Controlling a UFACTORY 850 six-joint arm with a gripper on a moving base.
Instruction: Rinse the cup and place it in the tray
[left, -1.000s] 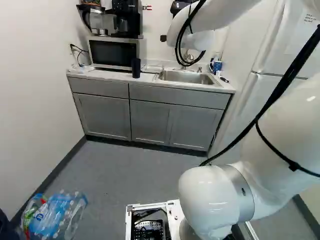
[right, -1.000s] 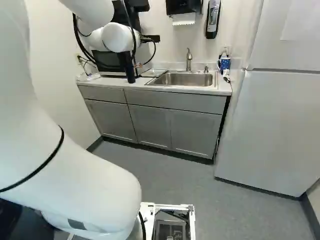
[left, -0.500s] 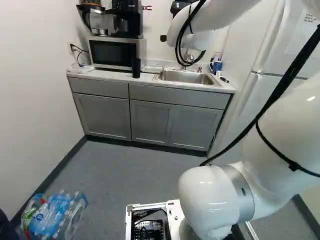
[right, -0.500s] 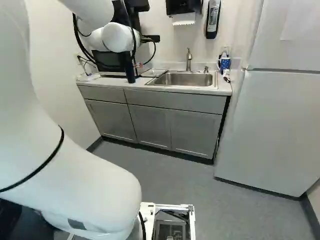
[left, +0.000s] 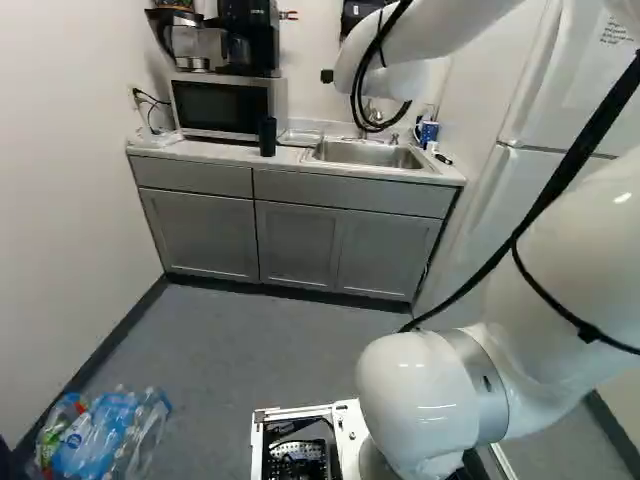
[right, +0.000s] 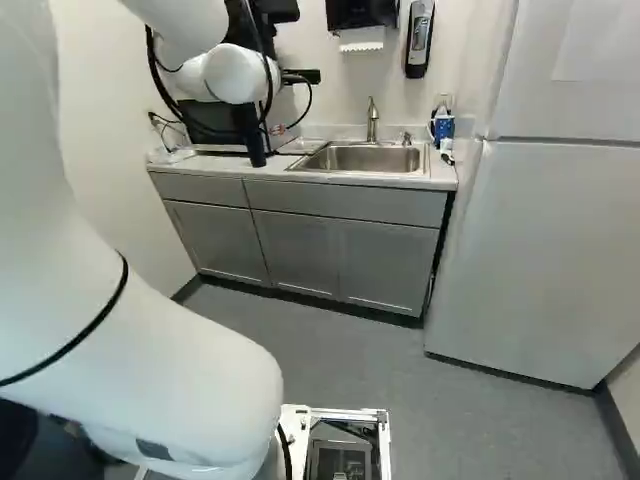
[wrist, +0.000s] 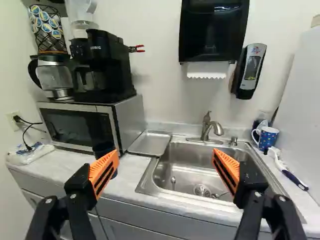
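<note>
Before the counter (wrist: 129, 177), our arm (right: 180, 360) stretched forward, our gripper (right: 300, 77) spread wide, facing the sink (wrist: 192, 154), dark cup (left: 268, 137) near the tray (wrist: 150, 143)

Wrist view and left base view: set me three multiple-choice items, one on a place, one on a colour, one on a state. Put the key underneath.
1. Where does the dark cup stand?
A) In the sink
B) On the counter, by the microwave
C) In the tray

2. What colour are the pads?
A) Orange
B) Green
C) White

3. How are the jaws?
A) Shut on the dark cup
B) Shut, empty
C) Open

1: B, the left base view shows it upright there.
2: A, both show orange in the wrist view.
3: C, they stand wide apart with nothing gripped.
</note>
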